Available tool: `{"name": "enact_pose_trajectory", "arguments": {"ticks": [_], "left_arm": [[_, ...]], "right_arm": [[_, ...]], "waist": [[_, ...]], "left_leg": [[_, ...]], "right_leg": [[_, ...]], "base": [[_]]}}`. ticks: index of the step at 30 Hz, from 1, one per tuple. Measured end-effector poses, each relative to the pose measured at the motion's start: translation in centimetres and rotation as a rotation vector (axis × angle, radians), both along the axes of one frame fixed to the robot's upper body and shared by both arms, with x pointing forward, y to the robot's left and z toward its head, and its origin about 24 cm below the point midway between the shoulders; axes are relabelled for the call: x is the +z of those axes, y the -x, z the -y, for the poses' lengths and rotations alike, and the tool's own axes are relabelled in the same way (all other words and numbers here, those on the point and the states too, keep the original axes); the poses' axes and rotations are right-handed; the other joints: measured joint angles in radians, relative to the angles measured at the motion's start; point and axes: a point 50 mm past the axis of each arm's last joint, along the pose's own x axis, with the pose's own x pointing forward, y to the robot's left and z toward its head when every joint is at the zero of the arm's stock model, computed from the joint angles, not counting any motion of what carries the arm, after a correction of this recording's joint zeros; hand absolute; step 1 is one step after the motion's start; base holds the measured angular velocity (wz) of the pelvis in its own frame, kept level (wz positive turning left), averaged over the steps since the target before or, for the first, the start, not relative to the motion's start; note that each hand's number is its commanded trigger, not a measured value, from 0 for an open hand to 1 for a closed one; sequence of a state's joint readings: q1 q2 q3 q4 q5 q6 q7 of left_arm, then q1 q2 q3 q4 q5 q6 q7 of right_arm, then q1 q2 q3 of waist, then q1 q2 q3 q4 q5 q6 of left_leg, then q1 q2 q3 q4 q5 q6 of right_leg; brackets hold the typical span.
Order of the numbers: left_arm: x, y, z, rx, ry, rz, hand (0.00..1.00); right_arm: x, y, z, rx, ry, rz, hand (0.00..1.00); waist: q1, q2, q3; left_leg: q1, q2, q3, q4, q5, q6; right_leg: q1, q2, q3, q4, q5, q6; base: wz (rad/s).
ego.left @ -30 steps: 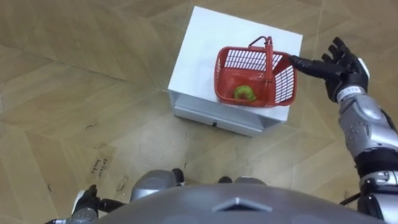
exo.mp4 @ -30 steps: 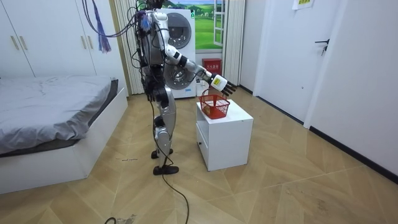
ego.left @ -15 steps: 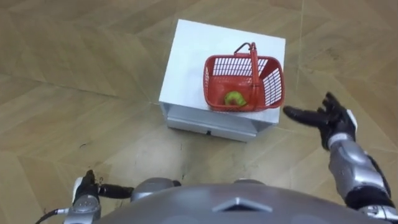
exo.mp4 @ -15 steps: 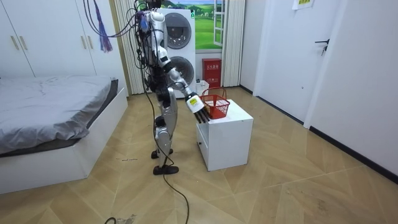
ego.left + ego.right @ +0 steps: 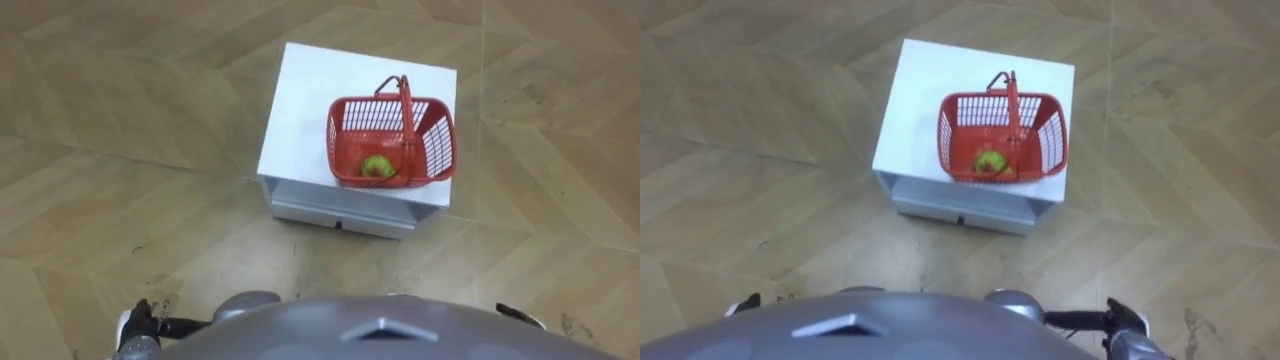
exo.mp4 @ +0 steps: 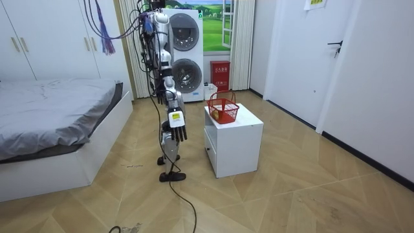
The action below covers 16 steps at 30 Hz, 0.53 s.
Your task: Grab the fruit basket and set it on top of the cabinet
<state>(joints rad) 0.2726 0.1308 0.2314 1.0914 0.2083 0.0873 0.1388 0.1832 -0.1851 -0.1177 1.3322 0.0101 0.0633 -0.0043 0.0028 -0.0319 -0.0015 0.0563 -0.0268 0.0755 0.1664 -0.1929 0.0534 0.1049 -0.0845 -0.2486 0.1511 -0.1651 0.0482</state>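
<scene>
Hanging low beside the body, the right hand looks slack-fingered and empty; the left hand is too partial to judge. Beyond, the fruit basket sits on the white cabinet, at its near right corner, unlifted.

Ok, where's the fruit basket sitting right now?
The fruit basket stands on the white cabinet in front of the robot, toward the top's right and near edges in the eye views, handle up, a green fruit inside.
</scene>
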Motion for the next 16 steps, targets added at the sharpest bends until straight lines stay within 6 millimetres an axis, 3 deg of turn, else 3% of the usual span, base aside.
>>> {"name": "enact_pose_trajectory", "arguments": {"ticks": [6,16], "left_arm": [[-0.1,0.5,0.3,-0.021,0.037,-0.06,0.0],[-0.3,-0.4,0.7,-0.08,0.061,-0.094,0.0]], "right_arm": [[-0.1,1.4,-0.7,0.067,-0.024,-0.115,0.0],[-0.1,1.0,-0.7,0.132,-0.024,-0.165,0.0]], "waist": [[0.001,0.011,0.0037],[-0.002,0.021,0.0051]], "left_leg": [[0.013,0.0,0.001,0.002,-0.005,0.002],[0.024,0.0,0.004,0.0,-0.008,0.002]], "right_leg": [[0.011,0.0,0.0,0.001,0.0,0.0],[0.019,0.001,0.006,0.002,-0.001,0.002]], "base": [[0.0],[-0.01]]}}
